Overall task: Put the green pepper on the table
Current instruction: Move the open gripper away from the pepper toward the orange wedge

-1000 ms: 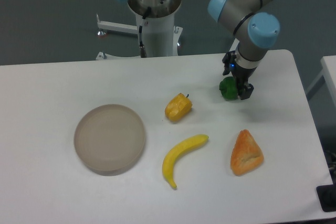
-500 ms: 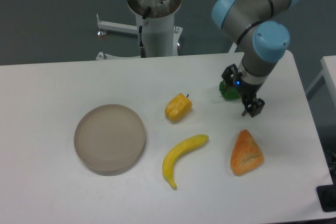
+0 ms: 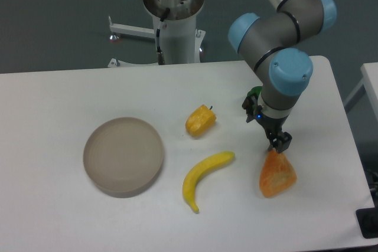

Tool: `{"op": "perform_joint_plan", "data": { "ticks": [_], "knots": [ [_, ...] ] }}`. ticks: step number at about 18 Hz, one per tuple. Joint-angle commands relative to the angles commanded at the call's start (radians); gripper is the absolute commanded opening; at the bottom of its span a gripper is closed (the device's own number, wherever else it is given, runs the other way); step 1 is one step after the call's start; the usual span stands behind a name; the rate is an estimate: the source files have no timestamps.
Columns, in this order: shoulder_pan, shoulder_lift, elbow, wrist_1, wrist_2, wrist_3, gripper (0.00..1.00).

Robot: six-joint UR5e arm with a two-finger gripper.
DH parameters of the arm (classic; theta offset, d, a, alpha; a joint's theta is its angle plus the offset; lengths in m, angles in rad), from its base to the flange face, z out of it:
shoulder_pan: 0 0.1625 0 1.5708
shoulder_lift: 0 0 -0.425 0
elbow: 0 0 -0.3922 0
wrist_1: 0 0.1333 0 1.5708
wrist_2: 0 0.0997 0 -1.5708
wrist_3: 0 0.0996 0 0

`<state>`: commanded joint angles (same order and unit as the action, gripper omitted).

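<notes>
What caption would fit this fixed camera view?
UR5e pincer hovers by the orange wedge, green pepper mostly hidden behind the arm on the white table.

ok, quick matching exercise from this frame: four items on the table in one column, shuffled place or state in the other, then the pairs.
Items:
1. green pepper
2. plate
3. banana
4. gripper

Places or states:
A. left part of the table, nothing on it
B. mostly hidden behind the arm's wrist
C. just above the orange wedge-shaped item
D. in front of the yellow pepper

Pairs: 1-B, 2-A, 3-D, 4-C
</notes>
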<state>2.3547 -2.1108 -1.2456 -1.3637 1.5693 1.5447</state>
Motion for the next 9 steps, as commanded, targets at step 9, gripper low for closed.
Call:
{"op": "perform_joint_plan", "data": {
  "ticks": [9],
  "knots": [
    [0.002,0.002,-0.009,0.002,0.000,0.015,1.00]
  ]
}}
